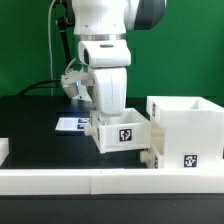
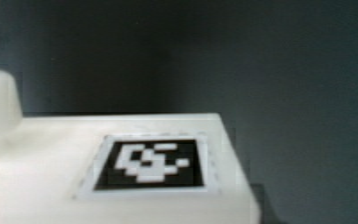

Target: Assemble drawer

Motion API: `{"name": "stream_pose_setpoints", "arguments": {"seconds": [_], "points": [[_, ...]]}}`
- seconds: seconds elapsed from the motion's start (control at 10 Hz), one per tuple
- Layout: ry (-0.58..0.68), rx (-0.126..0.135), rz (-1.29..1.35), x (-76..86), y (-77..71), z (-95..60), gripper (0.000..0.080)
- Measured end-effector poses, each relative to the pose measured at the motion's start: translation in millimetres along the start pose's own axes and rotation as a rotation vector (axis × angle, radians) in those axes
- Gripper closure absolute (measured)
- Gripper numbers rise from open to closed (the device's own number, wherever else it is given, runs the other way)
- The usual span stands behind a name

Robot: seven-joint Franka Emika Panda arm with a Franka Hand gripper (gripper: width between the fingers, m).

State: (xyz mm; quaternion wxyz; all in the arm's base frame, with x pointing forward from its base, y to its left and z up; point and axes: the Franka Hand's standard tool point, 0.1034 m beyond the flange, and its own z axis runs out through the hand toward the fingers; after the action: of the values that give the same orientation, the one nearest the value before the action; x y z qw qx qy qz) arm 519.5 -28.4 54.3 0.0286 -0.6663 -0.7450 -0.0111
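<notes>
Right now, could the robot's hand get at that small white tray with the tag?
Probably yes: the hand is right above the small tray, seemingly already at it. Whether it grips cannot be seen. The casing stands beside, not between.

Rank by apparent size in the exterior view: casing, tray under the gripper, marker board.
1. casing, largest.
2. tray, clearly smaller; it sits beside the casing at similar depth, so this ranking is fair.
3. marker board, smallest as seen, but it lies farther back, flat, and partly hidden behind the tray, so its true size is unsure.
</notes>
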Motion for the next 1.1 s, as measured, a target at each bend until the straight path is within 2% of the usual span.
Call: {"name": "stream_pose_setpoints", "arguments": {"seconds": [0.4, 0.9, 1.1], "points": [[0.004, -0.017, 0.021, 7.3, 20.8, -4.3, 0.0755], [0.005, -0.017, 0.056, 7.0, 22.2, -3.3, 0.0755], [0.007, -0.019, 0.121, 14.2, 25.2, -2.5, 0.0755]]}}
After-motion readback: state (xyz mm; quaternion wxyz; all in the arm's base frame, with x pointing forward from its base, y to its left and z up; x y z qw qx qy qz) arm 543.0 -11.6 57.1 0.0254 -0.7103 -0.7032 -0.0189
